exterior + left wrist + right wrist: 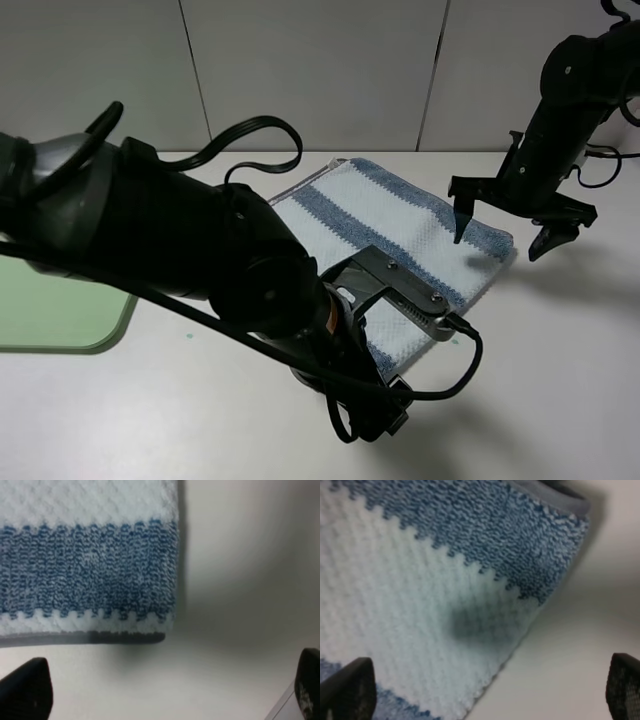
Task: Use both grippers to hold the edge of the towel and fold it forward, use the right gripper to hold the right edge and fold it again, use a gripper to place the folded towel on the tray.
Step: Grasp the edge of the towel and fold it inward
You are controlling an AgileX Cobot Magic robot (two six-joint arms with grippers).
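A blue-and-white striped terry towel [400, 225] lies on the white surface [560, 380]. The black left gripper [165, 690] and right gripper [497, 247] hang over it — jaws apart, empty.

Tray [60, 320] well left of towel [400, 215]

I can read nothing here. No letters, numbers, labels, brand marks or signs stand on the towel [400, 225], on the tray [60, 315] or on the table [560, 380], as far as my views show.
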